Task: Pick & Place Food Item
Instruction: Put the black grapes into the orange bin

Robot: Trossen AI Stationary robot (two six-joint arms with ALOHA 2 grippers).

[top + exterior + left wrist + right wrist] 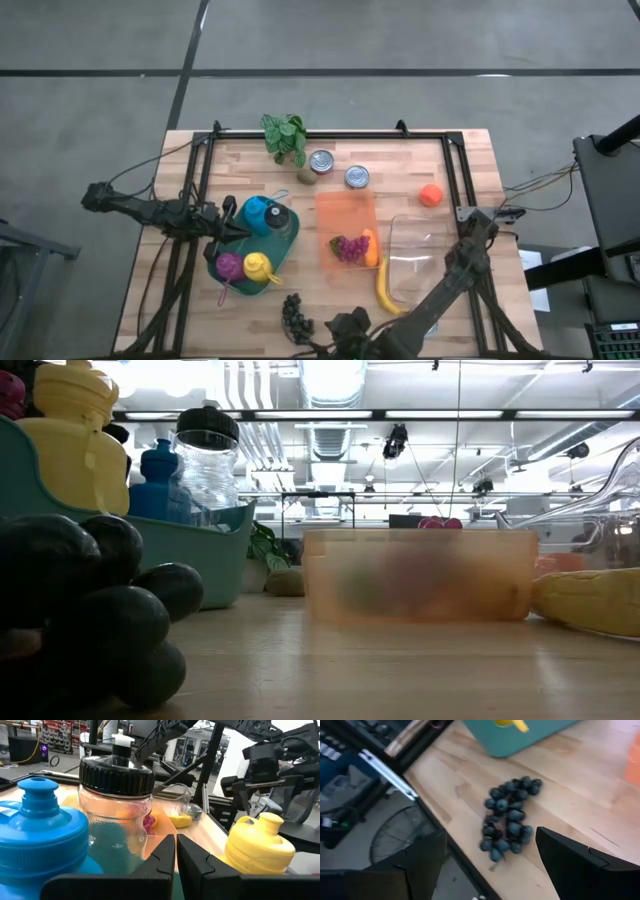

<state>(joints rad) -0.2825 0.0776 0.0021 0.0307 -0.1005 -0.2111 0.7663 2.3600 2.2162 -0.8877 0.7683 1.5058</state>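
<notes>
A bunch of dark grapes (295, 314) lies on the wooden table near its near edge, also close in the low view (90, 610). My right gripper (490, 870) hovers above the grapes (509, 820), slanting down, open, one finger on each side and apart from them; in the high view the gripper (335, 330) sits just right of the bunch. My left gripper (176, 860) is shut and level over the teal bin (285, 250), among its bottles, holding nothing.
An orange container (345, 215) holds red grapes and an orange piece. A banana (385, 290) and a clear container (420, 255) lie right of it. Two cans (321, 161), an orange fruit (430, 194) and a plant (285, 135) stand at the far side.
</notes>
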